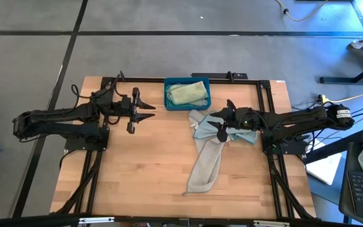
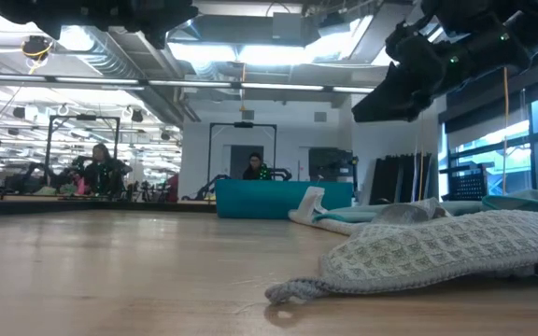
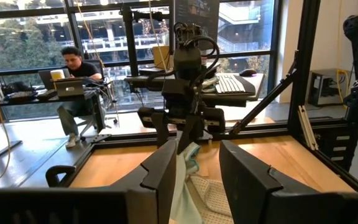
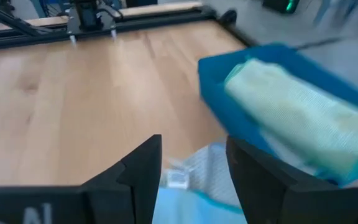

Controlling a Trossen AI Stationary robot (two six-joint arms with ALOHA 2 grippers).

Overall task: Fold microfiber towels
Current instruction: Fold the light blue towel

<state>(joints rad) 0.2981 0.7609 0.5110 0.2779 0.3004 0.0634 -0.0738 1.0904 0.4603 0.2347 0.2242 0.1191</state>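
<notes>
Right tool [image 1: 222, 128] hovers over the towel pile near the counter's middle, just in front of the bin, fingers spread with nothing pinched; its wrist view shows bare gap between the two dark fingers [image 4: 140, 171] and pale blue cloth below them.

Pale blue towel [image 1: 241, 134] sits bunched under the right tool, lying on the top end of the grey-beige towel [image 1: 208, 165]. That grey-beige one is a long loose strip running from the pile toward the counter's front edge, flat on the wood, waffle weave visible in the low view [image 2: 437, 254]. Looks like a second pale cloth edge is tucked into the pile near the bin; can't tell which towel it belongs to.

Pale green towel [image 1: 189, 94] is folded and lying inside the teal-blue bin [image 1: 168, 99], which sits at the back edge of the counter [image 1: 137, 170], centre. In the right wrist view the green towel [image 4: 303, 115] fills most of the bin [image 4: 213, 78].

Left tool [image 1: 145, 110] waits in the air left of the bin, well apart from the towels, fingers spread and empty, pointing toward the right arm.

Beyond the counter: a person [image 3: 76, 81] seated at a desk with a laptop, by the windows.
</notes>
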